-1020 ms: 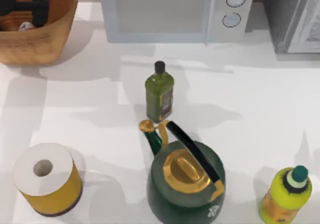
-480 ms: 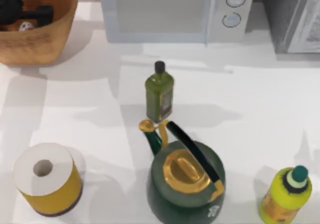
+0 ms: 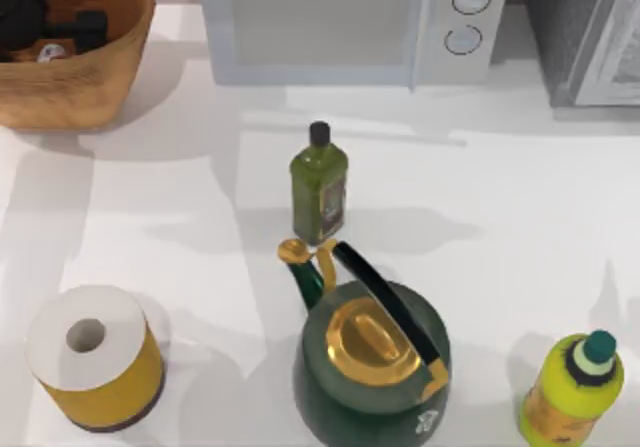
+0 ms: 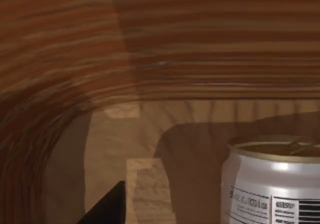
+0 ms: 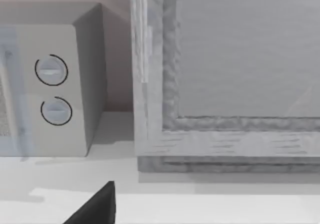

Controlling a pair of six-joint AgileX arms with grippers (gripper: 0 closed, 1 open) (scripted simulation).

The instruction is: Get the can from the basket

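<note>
Wicker walls of the orange-brown basket (image 3: 95,62) at the worktop's (image 3: 520,207) far left corner surround the left hand (image 3: 62,35), which is down inside it. The can (image 3: 47,53) lies on the basket floor just beside the dark fingers; in the left wrist view the can (image 4: 272,184) stands close, off to one side of centre, with one dark fingertip (image 4: 107,209) at the frame edge. Whether that hand is spread or pressed together I cannot tell. Judging from the offset, a closing grip could catch the can on its edge and tip or roll it, or the fingers could scrape the ribbed wall. The right arm is parked facing the microwave (image 5: 55,83).
</note>
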